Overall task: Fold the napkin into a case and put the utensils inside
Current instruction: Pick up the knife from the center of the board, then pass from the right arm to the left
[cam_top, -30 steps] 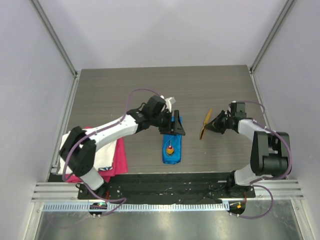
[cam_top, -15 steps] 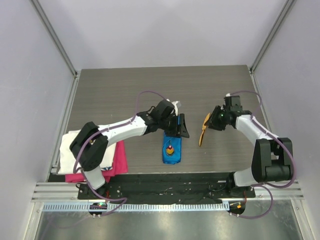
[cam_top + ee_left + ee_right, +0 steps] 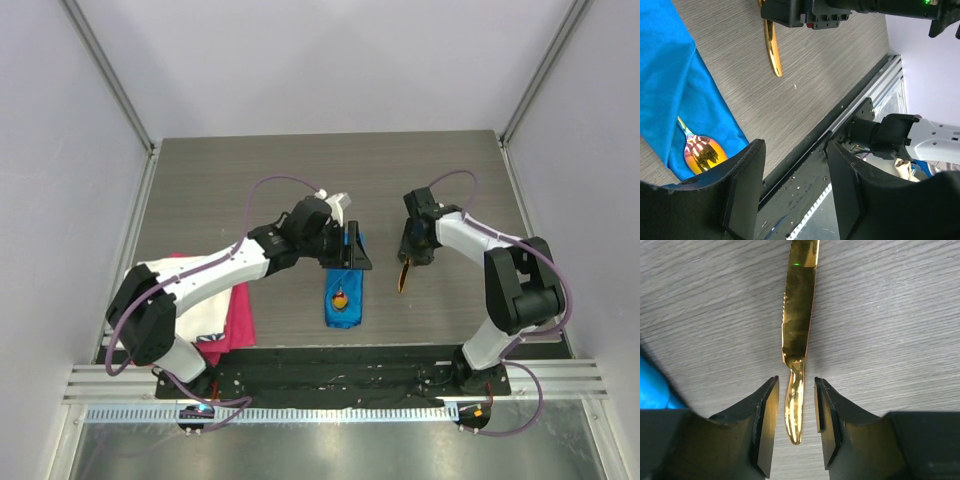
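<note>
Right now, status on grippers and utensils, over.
Left gripper open at far end of napkin case, spoon inside. Right gripper open, straddling gold knife. Nothing between knife and case.

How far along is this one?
Done: the blue case is folded, the spoon tucked in, bowl showing. In hand: the open right gripper straddles the gold knife on the table; the open left gripper is at the case's far end. Left: grasp the knife, slide it in.

The far half of the table (image 3: 250, 165) lay bare, open to either arm. Between the blue case (image 3: 345, 300) and the gold knife (image 3: 403, 275) ran a narrow bare strip (the left gripper (image 3: 355, 255) hung over the case's far end, the right gripper (image 3: 413, 248) straddled the knife, jaws parted). Pink and white cloths (image 3: 237, 315) blocked the near-left corner.
</note>
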`<state>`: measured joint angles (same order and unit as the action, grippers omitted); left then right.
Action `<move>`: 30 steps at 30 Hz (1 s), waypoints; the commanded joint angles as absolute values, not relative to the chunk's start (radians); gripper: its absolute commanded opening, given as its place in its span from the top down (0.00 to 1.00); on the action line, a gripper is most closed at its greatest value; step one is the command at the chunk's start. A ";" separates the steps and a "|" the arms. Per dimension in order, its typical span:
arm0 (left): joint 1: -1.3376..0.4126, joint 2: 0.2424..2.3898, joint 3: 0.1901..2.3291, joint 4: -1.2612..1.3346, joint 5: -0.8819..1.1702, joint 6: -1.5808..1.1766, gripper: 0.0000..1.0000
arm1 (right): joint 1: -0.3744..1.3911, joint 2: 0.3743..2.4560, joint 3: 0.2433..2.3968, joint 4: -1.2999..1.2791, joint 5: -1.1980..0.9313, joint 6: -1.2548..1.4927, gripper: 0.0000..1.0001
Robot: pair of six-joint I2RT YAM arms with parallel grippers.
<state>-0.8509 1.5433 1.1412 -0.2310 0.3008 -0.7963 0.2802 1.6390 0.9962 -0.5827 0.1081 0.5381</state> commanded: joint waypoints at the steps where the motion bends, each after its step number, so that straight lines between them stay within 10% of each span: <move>1: -0.854 1.522 1.126 -0.227 0.311 -0.765 0.43 | 0.298 1.687 1.046 -0.595 0.183 0.574 0.59; 7: -0.854 1.529 1.114 -0.199 0.337 -0.770 0.43 | 0.319 1.735 1.049 -0.580 0.222 0.584 0.63; 14: -0.857 1.578 1.126 -0.192 0.344 -0.759 0.38 | 0.322 1.784 1.013 -0.522 0.163 0.592 0.99; 30: -0.910 1.927 1.396 -0.268 0.236 -0.683 0.40 | 0.164 1.583 0.790 -0.282 -0.281 0.739 0.99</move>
